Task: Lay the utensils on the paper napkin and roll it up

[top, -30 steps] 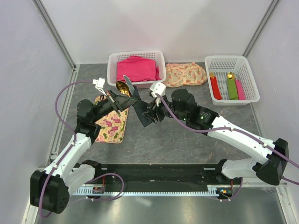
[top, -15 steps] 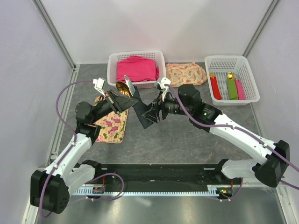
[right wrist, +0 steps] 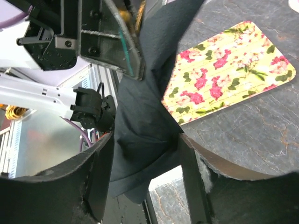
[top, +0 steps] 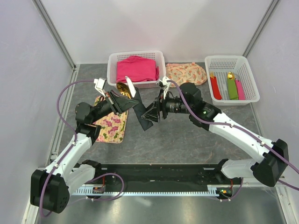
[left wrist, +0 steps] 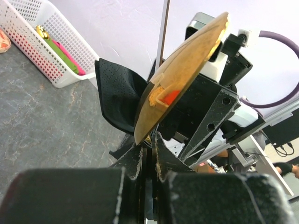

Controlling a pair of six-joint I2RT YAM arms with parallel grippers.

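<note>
My left gripper (top: 125, 99) is shut on the utensils (top: 123, 88) and holds them in the air beside the floral mat. In the left wrist view a gold spoon head (left wrist: 183, 70) stands up from the shut left gripper (left wrist: 149, 140), with the black paper napkin (left wrist: 117, 93) draped behind it. The napkin (top: 143, 114) hangs as a twisted bundle from the utensils toward my right gripper (top: 152, 113). In the right wrist view the bundle (right wrist: 145, 135) fills the gap of the right gripper (right wrist: 145, 175), which is well open and still opening around it.
A floral mat (top: 112, 127) lies under the left arm and shows in the right wrist view (right wrist: 224, 70). A white basket (top: 112, 70) with pink cloth (top: 136, 69) stands at the back, a second floral mat (top: 186, 74) beside it. A right basket (top: 246, 70) holds coloured napkin rolls.
My right wrist has rotated and its arm has moved only a little while staying on the napkin. The napkin has become more twisted. The left gripper has barely moved.
</note>
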